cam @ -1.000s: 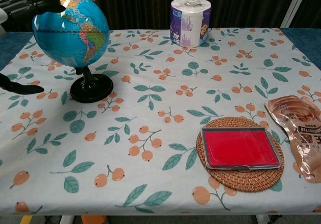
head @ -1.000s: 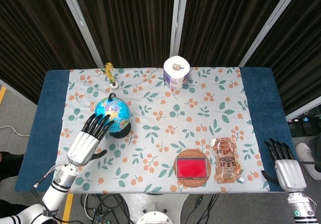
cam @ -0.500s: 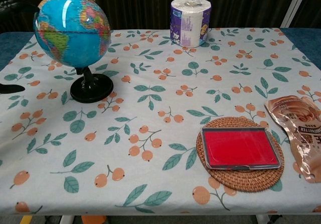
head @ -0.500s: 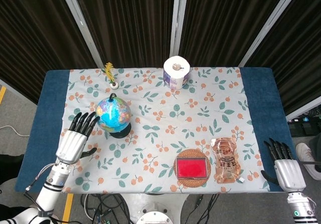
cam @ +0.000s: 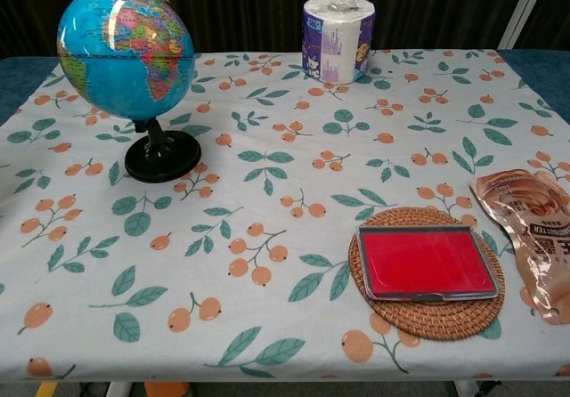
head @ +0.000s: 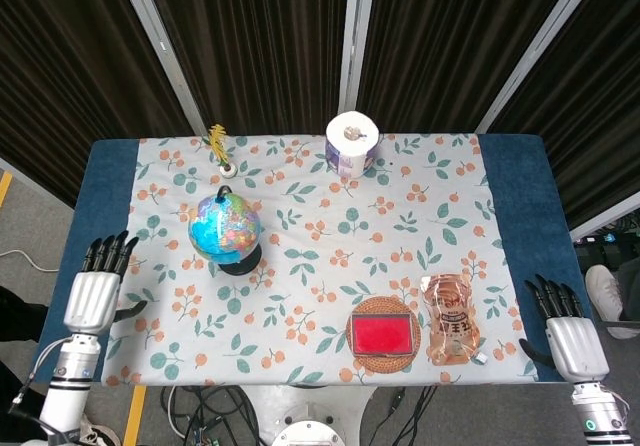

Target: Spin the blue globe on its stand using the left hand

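Globe first: the blue globe stands upright on its black round stand at the left of the table, toward the far side, and nothing touches it. Its map lettering is too small to read in either view.

In the head view the left hand sits well apart from the globe, over the table's blue left border, with its fingers straight and apart and nothing in them. The right hand rests at the near right corner of the table, fingers likewise extended and empty. Neither hand shows in the chest view (both lie outside its frame).

At the far middle stands a toilet paper roll in a purple printed wrapper whose text cannot be made out. A red flat case lies on a round woven coaster near the front right. Just right of it lies a crinkled copper-coloured packet, cut off by the chest view's right edge; it bears printed characters, but they are not legible. A small yellow sprig in a white holder stands at the far left, mostly cropped in the chest view.
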### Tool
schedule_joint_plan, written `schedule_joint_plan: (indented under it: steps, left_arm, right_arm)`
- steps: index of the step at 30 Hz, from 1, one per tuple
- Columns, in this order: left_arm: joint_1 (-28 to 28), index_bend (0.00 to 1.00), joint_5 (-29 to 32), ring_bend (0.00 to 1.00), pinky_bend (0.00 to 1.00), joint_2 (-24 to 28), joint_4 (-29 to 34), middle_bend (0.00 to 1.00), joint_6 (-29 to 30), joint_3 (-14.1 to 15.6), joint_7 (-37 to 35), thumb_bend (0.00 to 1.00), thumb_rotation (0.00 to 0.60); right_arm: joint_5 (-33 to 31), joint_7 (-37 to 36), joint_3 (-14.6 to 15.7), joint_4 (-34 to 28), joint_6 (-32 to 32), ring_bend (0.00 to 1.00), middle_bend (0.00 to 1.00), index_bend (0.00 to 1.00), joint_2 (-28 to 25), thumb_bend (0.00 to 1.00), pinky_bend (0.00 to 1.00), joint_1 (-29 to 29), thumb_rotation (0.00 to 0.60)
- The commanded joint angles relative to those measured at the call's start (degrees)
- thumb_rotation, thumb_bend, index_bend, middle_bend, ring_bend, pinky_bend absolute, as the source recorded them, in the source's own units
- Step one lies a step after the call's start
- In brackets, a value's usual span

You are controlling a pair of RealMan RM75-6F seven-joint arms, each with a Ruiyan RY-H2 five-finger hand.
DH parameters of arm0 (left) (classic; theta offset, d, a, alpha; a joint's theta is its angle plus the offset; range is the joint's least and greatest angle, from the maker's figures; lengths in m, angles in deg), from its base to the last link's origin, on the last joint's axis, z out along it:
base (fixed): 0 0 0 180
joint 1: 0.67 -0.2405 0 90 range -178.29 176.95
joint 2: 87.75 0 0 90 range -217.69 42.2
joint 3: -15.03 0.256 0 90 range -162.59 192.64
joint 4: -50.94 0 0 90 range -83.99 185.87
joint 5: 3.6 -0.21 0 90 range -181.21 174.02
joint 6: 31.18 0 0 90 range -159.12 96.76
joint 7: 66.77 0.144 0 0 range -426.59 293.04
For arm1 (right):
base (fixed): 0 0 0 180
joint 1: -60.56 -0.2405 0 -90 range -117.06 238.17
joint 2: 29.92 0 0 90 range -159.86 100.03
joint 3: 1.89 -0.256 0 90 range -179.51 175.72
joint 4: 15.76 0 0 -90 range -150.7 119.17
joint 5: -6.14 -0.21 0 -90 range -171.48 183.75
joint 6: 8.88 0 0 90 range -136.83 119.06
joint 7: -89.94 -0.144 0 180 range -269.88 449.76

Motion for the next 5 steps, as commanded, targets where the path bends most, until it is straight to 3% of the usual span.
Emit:
schedule_joint_plan:
  steps: [1,5]
  left_arm:
    - [-1.5,0.03,-0.4,0.00,0.00,0.2,-0.5,0.00,1.2,1.4,-0.9,0.00,0.600]
    - [-3.8,0.03,-3.0,0.00,0.00,0.1,-1.9,0.00,3.8,3.6,-2.9,0.00,0.600]
  right_arm:
    - [0.2,0.2,0.0,-0.4,-0.1,0.00,0.00,0.00,-0.1,0.14,0.00,-0.1,0.600]
    - [0.3,0.7,0.1,-0.8,0.2,0.00,0.00,0.00,0.1,0.14,0.00,-0.2,0.600]
